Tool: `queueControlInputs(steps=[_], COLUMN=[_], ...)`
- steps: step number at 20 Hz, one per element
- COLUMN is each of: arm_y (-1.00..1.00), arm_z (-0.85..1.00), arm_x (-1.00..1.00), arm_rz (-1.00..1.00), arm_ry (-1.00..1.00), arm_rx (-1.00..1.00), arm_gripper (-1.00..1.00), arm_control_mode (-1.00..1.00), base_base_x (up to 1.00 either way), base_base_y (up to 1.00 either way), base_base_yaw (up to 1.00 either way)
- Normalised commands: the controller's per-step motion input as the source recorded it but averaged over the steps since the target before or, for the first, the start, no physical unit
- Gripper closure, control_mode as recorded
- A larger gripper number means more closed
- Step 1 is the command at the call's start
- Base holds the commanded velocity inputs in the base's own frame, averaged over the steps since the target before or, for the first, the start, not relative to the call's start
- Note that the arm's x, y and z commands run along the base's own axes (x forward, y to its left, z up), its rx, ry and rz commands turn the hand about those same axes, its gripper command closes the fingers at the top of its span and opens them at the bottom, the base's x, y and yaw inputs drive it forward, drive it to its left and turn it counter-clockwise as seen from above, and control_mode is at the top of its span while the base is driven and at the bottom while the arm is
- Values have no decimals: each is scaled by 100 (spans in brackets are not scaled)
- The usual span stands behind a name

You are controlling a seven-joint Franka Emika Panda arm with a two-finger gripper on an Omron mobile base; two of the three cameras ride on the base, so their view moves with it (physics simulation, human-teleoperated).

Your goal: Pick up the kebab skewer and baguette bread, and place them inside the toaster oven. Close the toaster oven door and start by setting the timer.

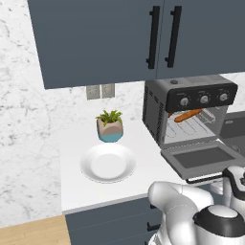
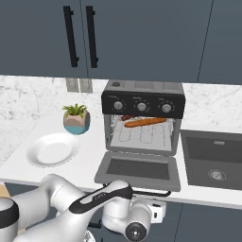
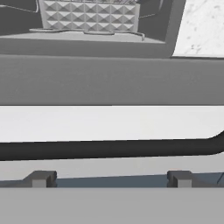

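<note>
Wide-spread tool (image 3: 109, 178) faces the lowered toaster oven door (image 2: 138, 168); white plate (image 1: 108, 163) left.

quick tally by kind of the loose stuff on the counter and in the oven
baguette bread: 1
kebab skewer: 1
white plate: 1
potted plant: 1
toaster oven: 1
total: 5
</note>
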Motion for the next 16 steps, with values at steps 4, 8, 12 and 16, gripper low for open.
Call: queueControlInputs(steps=[4, 8, 12, 16], arm_y=[6, 4, 1, 0], arm_z=[0, 0, 0, 0], arm_x=[11, 10, 8, 9], arm_rz=[0, 0, 0, 0], arm_ry=[0, 0, 0, 0], arm_rx=[0, 0, 0, 0], arm_gripper=[-100, -100, -100, -100], arm_control_mode=[-100, -100, -100, -100], base_base_x=[0, 0, 0, 0], base_base_y=[0, 0, 0, 0], base_base_yaw=[0, 0, 0, 0])
